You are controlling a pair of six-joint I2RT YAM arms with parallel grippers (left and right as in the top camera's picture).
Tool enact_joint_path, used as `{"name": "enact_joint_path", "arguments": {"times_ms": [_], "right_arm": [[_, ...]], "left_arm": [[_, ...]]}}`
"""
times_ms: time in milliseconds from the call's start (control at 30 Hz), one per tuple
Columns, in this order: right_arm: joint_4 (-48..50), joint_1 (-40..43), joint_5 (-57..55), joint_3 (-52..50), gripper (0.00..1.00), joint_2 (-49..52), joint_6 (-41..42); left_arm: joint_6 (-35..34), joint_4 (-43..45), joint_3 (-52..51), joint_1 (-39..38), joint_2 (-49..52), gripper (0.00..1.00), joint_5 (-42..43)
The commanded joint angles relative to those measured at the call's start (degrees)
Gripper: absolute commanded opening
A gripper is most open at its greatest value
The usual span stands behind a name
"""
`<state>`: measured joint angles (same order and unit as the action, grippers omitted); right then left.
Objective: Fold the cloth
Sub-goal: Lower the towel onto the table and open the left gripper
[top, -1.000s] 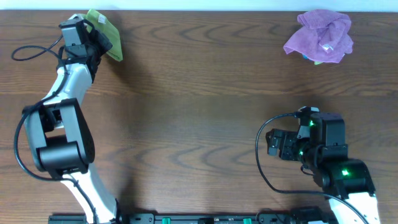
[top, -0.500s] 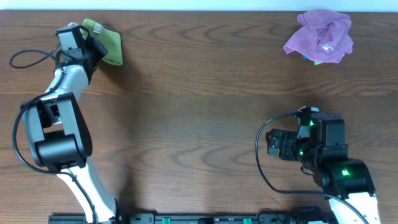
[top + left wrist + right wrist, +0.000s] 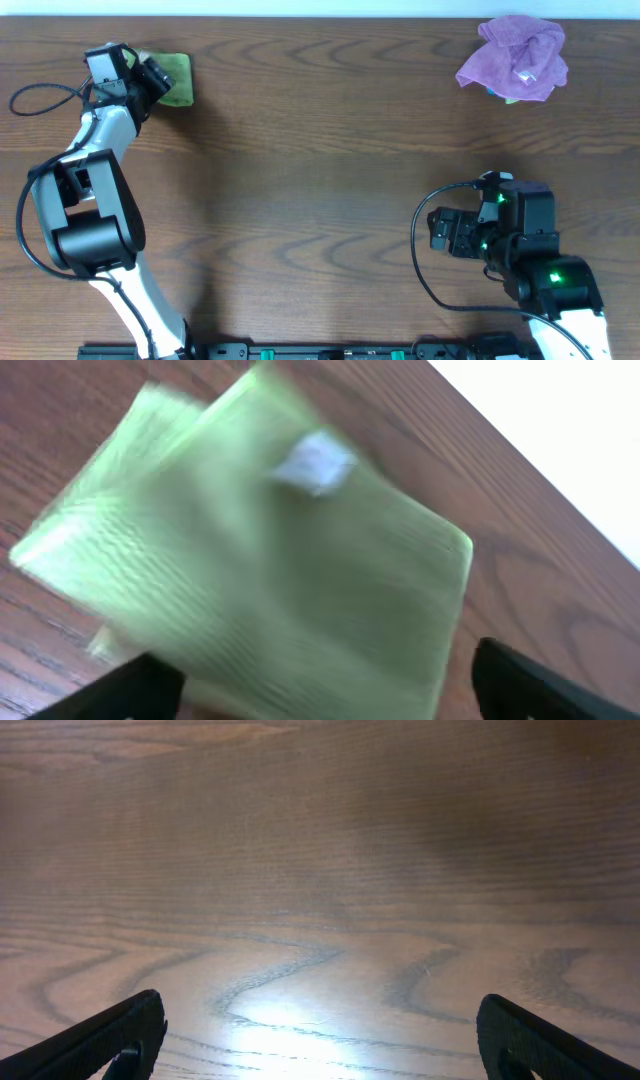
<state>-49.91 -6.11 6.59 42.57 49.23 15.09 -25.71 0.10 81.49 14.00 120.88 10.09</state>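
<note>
A green cloth point(image 3: 177, 78) lies folded at the far left corner of the table, showing a white tag point(image 3: 313, 461) on top in the left wrist view. My left gripper point(image 3: 153, 78) stands open right at its near edge. Both fingertips point(image 3: 135, 688) sit wide apart, with the cloth point(image 3: 270, 560) lying loose between them and blurred. A purple cloth point(image 3: 515, 57) sits crumpled at the far right. My right gripper point(image 3: 441, 231) hovers open over bare wood near the front right, nothing between its fingers point(image 3: 112, 1040).
The table is dark brown wood point(image 3: 320, 180). A bit of blue and green shows under the purple cloth. A black cable point(image 3: 40, 92) loops beside the left arm. The table's far edge runs just behind both cloths.
My left gripper has opened and let go of the green cloth, which was lifted at an angle and now lies flat. The left arm shifted slightly left. The right arm has not moved.
</note>
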Motion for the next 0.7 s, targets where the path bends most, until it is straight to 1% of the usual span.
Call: {"name": "enact_joint_path", "arguments": {"times_ms": [0,167,300,533,667], "right_arm": [[-0.02,0.5,-0.37,-0.35,0.99,-0.11,0.74],[-0.02,0.5,-0.37,-0.35,0.99,-0.11,0.74],[-0.04,0.5,-0.37,-0.35,0.99,-0.11,0.74],[-0.04,0.5,-0.37,-0.35,0.99,-0.11,0.72],[-0.02,0.52,-0.37,-0.35,0.99,-0.11,0.74]], "left_arm": [[0.42,-0.39,1.51,0.28,0.72,0.95,-0.42],[0.42,-2.16,1.51,0.28,-0.52,0.96,-0.37],[0.44,-5.25,1.51,0.26,-3.67,0.96,-0.39],[0.44,-14.97,1.51,0.13,-12.81,0.95,-0.42],[0.48,-21.92,1.51,-0.15,-17.79,0.95,-0.39]]}}
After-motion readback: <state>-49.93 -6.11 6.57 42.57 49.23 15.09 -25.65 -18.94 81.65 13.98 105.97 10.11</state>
